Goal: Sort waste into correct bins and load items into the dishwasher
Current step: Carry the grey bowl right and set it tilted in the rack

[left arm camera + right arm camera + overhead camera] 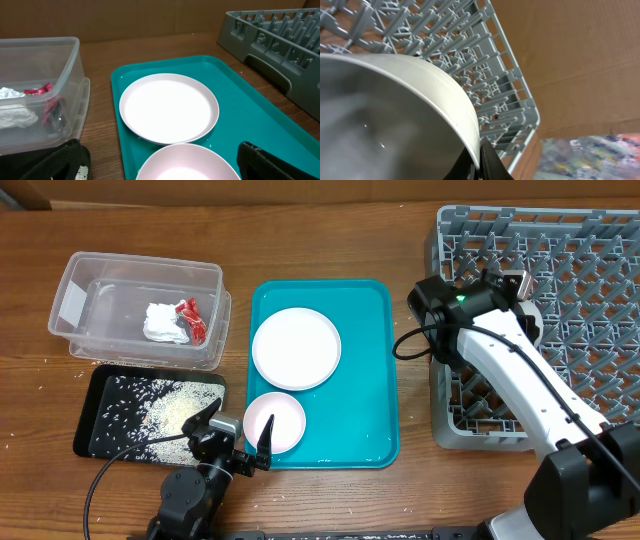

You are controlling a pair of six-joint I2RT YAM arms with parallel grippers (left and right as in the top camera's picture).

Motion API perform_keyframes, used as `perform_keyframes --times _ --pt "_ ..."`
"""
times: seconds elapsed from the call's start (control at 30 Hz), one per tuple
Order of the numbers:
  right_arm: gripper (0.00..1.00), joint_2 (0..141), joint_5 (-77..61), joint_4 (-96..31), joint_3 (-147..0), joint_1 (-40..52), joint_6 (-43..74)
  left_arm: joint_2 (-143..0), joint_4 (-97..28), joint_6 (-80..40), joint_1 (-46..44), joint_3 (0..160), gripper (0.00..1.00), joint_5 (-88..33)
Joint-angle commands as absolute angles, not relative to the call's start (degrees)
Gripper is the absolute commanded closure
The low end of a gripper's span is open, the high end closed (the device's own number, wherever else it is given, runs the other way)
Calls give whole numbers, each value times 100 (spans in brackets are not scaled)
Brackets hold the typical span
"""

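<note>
Wooden table [320, 240] — teal tray [352, 420], grey rack [580, 270], seemingly cardboard [150, 17] behind.

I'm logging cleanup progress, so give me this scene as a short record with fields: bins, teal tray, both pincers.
clear tub: holds tissue wad and red wrapper
black tray: holds rice grains
teal tray: white plate, pinkish bowl
left pincer: open, at the pinkish bowl
right pincer: shut on rim of white bowl, over grey rack
</note>
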State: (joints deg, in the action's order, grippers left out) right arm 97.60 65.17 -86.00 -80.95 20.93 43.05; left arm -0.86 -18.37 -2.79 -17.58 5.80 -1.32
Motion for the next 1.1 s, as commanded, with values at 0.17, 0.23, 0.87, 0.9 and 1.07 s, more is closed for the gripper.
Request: perform_keyframes --times 0.17,0.23,0.87,0.9,1.07 --pt "96 10180 7140 -8405 -8060 2075 4303 -25 -1802 -211 -1728 550 0 -148" --pt "96 10241 7129 -8357 -8060 2047 4303 -25 -1802 -211 -1728 550 0 -148" --pt "96 10344 6744 -7953 -8058 1970 3640 -25 -1802 -211 -1728 548 0 -148" --pt "96 10361 6792 -7924 -8058 1970 3546 -25 -1802 -211 -1728 550 0 -148" --pt "96 10385 7019 -7448 -8058 1826 3065 -25 -1802 -211 -1728 550 0 -148"
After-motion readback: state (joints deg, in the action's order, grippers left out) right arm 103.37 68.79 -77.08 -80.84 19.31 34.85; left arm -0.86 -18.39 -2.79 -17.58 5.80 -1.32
